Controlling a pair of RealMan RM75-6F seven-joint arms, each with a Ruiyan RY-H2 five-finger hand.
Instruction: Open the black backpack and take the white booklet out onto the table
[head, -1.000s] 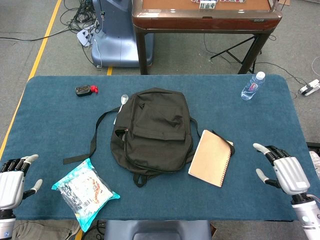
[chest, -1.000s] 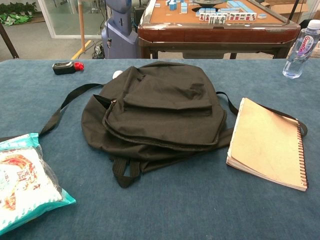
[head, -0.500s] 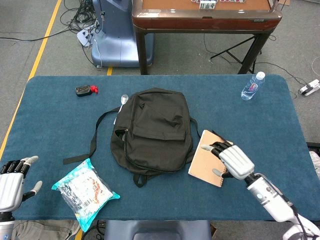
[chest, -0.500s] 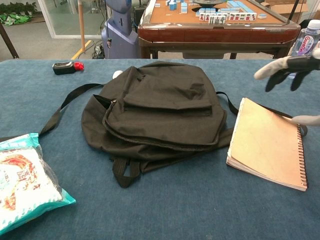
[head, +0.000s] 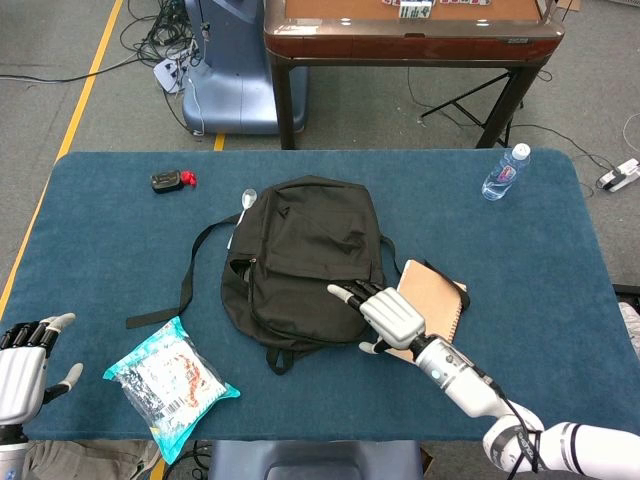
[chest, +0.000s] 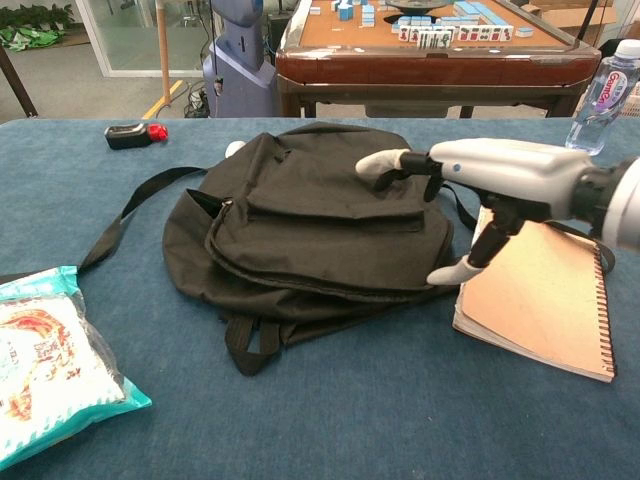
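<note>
The black backpack (head: 303, 260) (chest: 310, 225) lies flat and closed in the middle of the blue table (head: 110, 230). My right hand (head: 385, 315) (chest: 470, 185) hovers open over the backpack's right edge, fingers spread and pointing left, holding nothing. A tan spiral notebook (head: 435, 300) (chest: 545, 290) lies just right of the backpack, partly under my right forearm. No white booklet shows in either view. My left hand (head: 22, 370) stays open at the table's near left corner, seen only in the head view.
A snack packet (head: 168, 385) (chest: 45, 360) lies near the front left. A water bottle (head: 505, 172) (chest: 603, 85) stands at the far right. A small black and red item (head: 170, 181) (chest: 135, 134) lies far left, and a spoon (head: 246, 200) pokes out behind the backpack.
My right hand has swept left from the table's right side, across the notebook, to the backpack's right edge. The left hand has barely moved.
</note>
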